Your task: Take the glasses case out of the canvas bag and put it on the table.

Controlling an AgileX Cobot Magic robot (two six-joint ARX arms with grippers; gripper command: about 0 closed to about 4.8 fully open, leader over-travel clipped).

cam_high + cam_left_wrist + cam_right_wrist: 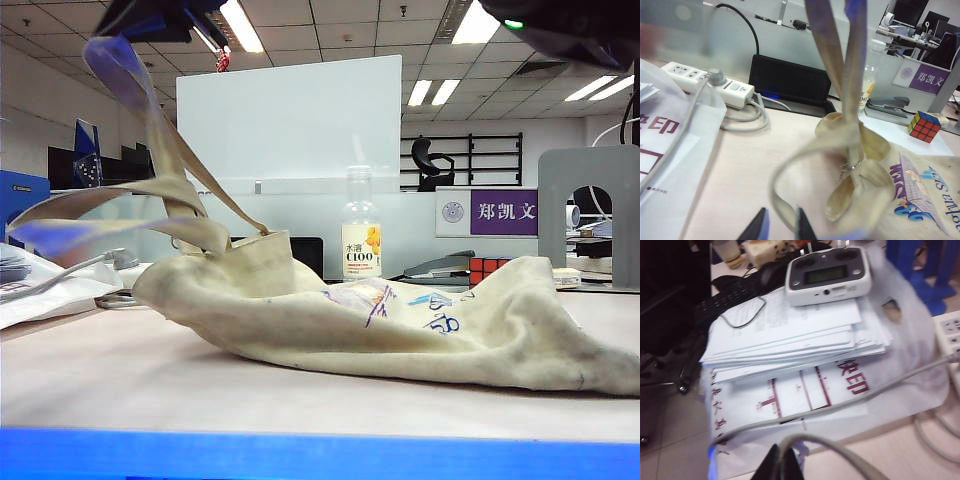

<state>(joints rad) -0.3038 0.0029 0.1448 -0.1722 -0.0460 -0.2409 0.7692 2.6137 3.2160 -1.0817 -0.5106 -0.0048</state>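
Your left end effector (781, 225) is part open near a floppy strap (842, 75) of the limp canvas bag (420, 320), your right end effector (779, 465) closed around a loop, so expect sagging; the glasses case stays hidden.

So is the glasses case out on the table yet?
No, the exterior view shows only the canvas bag lying slumped on the table, with no blue case beside it.

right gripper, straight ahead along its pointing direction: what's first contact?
Right gripper, high on the exterior view's left, shut on the canvas bag strap, points down at the white red-printed plastic bag. That is likely first contact, though depth is unclear. Left gripper, lower, is part open.
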